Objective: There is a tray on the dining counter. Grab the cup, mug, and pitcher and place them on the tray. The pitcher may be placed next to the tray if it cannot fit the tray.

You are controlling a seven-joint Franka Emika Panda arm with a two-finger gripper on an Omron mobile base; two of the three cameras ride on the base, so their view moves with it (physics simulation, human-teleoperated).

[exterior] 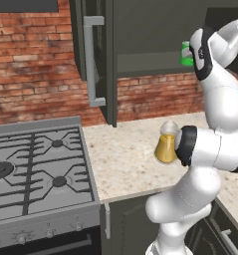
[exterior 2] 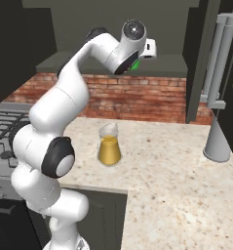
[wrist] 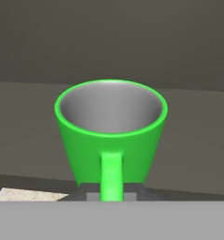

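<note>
— Brick wall (exterior: 31, 64) at the back, speckled beige countertop (exterior 2: 166, 171) below it, gas stove (exterior: 36, 164) at the left. Where do you have the arm?

— You have it reaching up to the dark shelf (exterior 2: 176, 61) under the cabinet. The gripper (wrist: 111, 192) sits right at the green mug (wrist: 111, 133), which stands upright on that shelf with its loop handle turned toward the hand.

— Are your fingers closed on it?

— You can see the two dark fingertips (wrist: 87, 193) either side of the handle's lower end, close against it; whether they actually pinch it, you cannot tell.

— And the pitcher?

— Your glass pitcher (exterior 2: 109, 145) of amber liquid stands upright on the countertop, near its front edge, well below the mug. A tall grey tapered vessel (exterior 2: 217, 141) stands further right, well apart from it.
</note>
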